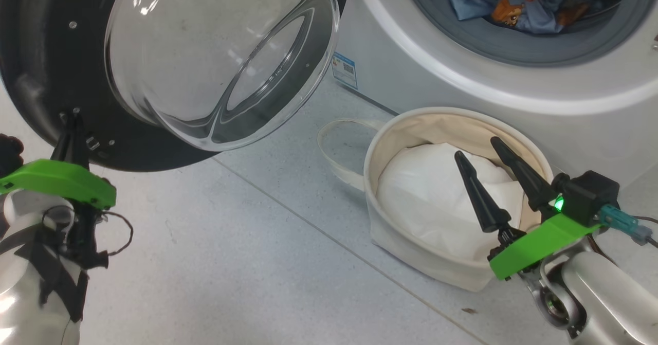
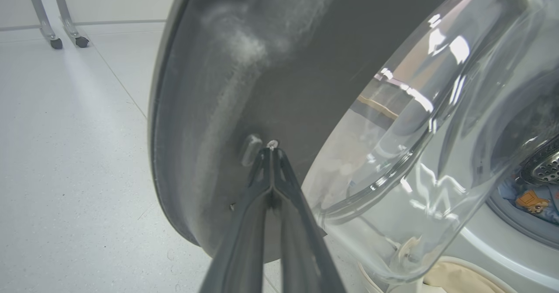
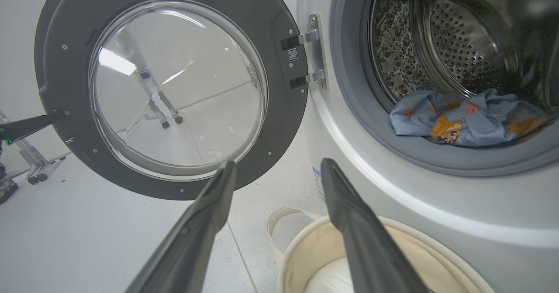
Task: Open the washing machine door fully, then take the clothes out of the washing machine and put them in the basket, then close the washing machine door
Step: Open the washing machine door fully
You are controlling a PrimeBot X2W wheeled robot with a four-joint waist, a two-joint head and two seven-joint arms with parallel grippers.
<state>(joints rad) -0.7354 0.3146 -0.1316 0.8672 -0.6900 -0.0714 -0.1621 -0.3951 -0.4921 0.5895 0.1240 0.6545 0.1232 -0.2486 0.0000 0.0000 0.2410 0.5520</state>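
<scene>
1. The left gripper (image 1: 75, 126), fingers clenched together on nothing, presses its tip against the inner rim of the washing machine door (image 1: 41, 52), near the latch.
2. The door stands swung wide from the washing machine (image 1: 411, 88). Finishing the swing likely calls for a steady push along the hinge's arc, with the tip on the dark rim and off the glass bowl (image 1: 205, 62).
3. The basket (image 1: 383, 144) sits on the floor just below the drum mouth, a white sheet (image 1: 426, 196) inside.
4. The clothes (image 1: 514, 3) lie in the drum.
5. The right gripper (image 1: 476, 147) hovers over the basket, fingers spread and empty.
6. The floor (image 1: 231, 262) is pale speckled tile; a wheeled stand (image 2: 56, 26) is near the far wall.
</scene>
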